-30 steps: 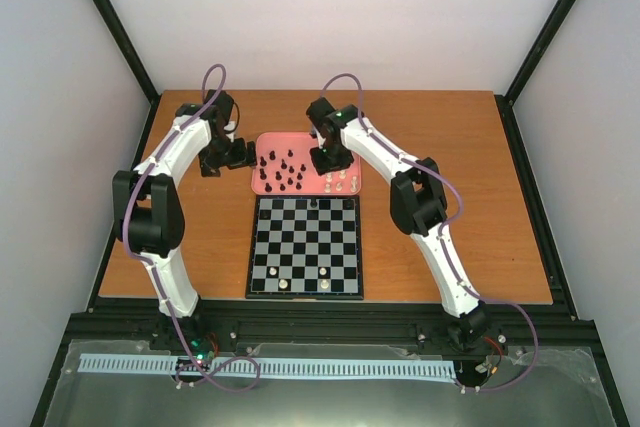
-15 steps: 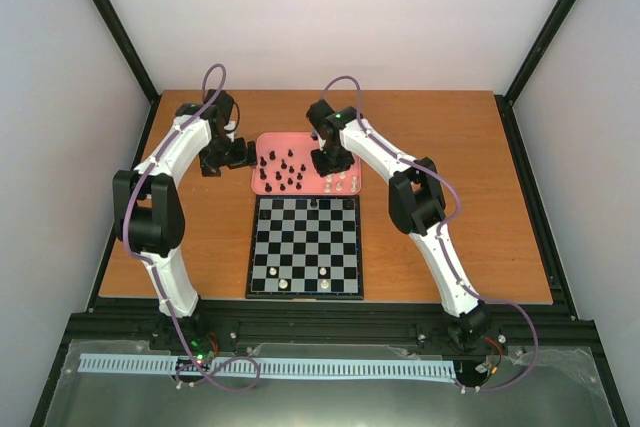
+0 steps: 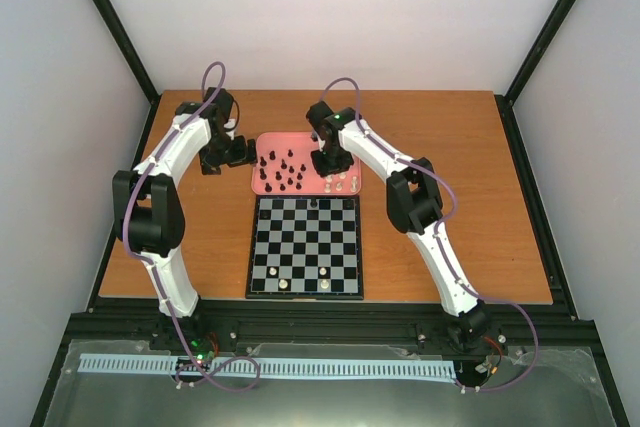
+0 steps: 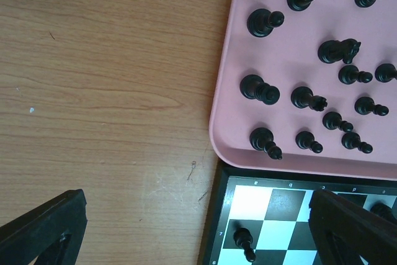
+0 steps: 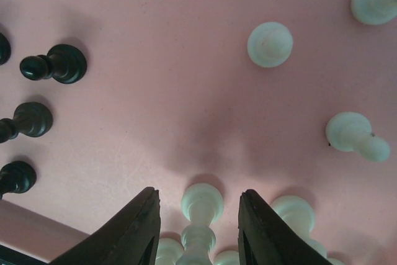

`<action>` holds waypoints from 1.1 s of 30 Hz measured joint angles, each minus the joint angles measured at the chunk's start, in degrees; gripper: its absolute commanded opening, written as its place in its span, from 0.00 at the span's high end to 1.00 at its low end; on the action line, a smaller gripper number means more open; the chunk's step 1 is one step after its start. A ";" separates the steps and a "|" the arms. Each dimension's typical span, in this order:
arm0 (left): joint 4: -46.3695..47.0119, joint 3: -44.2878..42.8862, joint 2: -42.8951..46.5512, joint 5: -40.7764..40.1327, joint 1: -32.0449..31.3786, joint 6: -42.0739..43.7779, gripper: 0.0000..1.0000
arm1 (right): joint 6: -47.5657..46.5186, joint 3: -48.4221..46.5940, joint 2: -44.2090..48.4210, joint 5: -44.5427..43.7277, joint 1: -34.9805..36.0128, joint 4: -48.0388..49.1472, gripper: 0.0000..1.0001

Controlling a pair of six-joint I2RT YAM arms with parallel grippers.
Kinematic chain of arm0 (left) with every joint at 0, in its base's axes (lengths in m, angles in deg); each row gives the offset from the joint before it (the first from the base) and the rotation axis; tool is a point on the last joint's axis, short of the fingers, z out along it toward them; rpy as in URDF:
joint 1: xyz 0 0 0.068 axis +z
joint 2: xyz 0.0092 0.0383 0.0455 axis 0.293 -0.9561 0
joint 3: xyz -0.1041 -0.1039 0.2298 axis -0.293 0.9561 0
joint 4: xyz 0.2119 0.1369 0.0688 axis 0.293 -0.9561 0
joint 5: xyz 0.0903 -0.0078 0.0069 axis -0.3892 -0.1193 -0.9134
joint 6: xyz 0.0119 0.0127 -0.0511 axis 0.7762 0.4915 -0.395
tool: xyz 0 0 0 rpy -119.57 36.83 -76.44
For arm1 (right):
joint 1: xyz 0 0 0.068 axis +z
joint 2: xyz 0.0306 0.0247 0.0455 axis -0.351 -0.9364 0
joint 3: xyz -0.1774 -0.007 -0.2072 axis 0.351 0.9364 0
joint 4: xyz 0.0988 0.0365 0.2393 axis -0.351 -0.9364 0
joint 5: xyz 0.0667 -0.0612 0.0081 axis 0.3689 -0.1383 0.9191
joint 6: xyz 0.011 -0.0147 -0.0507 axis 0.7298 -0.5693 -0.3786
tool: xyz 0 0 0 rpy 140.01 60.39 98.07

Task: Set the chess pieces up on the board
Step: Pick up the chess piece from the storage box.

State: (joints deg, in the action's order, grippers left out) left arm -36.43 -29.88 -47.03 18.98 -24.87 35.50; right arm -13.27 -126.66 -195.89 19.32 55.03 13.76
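— Where are the chess pieces (image 4: 259, 88)?
— Mostly on the pink tray (image 4: 223, 122), which lies against the far edge of the board (image 3: 306, 247). A few stand on the board.
— The right gripper (image 5: 198, 195)?
— Its jaws are parted around a white piece (image 5: 201, 206), with a gap on each side. Other white ones crowd close.
— The left gripper (image 4: 197, 212)?
— Spread wide and empty, over the tray's near left corner. Bare table (image 4: 111, 79) lies to the left.

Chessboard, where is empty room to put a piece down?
On the chessboard, the middle rows are bare, between the black pieces by the far edge and the white pieces at the near edge. The pink tray is crowded, and there the right gripper straddles a white piece.
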 measured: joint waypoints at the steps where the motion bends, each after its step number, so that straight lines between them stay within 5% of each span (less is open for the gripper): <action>1: -0.02 -0.07 0.00 0.00 0.00 0.00 0.00 | 0.00 -0.15 -0.09 0.00 -0.02 0.07 0.67; 8: -0.04 -0.07 -0.42 0.04 0.00 0.00 0.00 | 0.00 -0.24 -0.46 0.15 -0.11 -0.52 0.68; 21: -0.04 -0.07 -0.42 0.04 0.00 0.00 0.00 | 0.68 -0.24 -0.52 0.20 -0.11 -0.87 0.96; 33: 0.02 0.02 -0.28 0.02 0.00 0.00 0.00 | 0.28 -1.84 2.25 0.17 0.02 -1.60 0.97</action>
State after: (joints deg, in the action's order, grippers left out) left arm -36.41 -29.86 -47.31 19.00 -24.87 35.50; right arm -12.99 -128.49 -193.64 19.50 55.05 12.17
